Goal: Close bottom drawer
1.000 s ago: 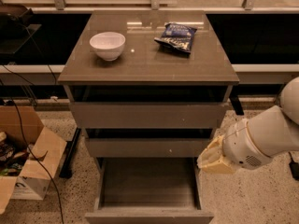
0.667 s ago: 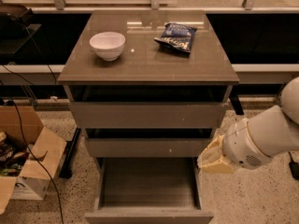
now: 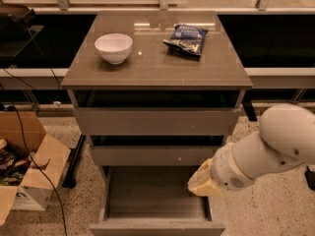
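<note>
The bottom drawer of the grey-brown cabinet stands pulled out, its deep box and grey wood-grain floor showing, and its plain front is at the lower edge of the view. My gripper comes in from the right on a white arm. It hovers at the drawer's right side wall, just below the middle drawer front. Its yellowish tip is over the drawer's right rim.
On the cabinet top stand a white bowl and a dark blue snack bag. The uppermost drawer front is below it. An open cardboard box and cables lie on the speckled floor at left.
</note>
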Action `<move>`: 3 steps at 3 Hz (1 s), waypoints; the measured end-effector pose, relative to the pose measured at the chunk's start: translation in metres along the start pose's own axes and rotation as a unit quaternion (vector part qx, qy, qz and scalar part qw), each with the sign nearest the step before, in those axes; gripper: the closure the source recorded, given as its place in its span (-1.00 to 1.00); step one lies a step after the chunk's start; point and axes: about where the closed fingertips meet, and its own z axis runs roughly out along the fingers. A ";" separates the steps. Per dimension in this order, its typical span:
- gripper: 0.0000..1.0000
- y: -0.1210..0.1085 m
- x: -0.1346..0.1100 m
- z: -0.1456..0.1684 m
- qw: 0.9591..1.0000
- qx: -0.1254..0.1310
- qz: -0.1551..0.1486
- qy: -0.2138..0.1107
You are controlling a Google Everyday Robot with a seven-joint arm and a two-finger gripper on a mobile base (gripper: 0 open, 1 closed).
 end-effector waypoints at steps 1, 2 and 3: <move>1.00 0.005 0.023 0.050 0.998 -0.029 0.030 -0.044; 1.00 0.006 0.050 0.091 0.992 -0.049 0.059 -0.099; 1.00 0.002 0.086 0.128 0.985 -0.056 0.091 -0.136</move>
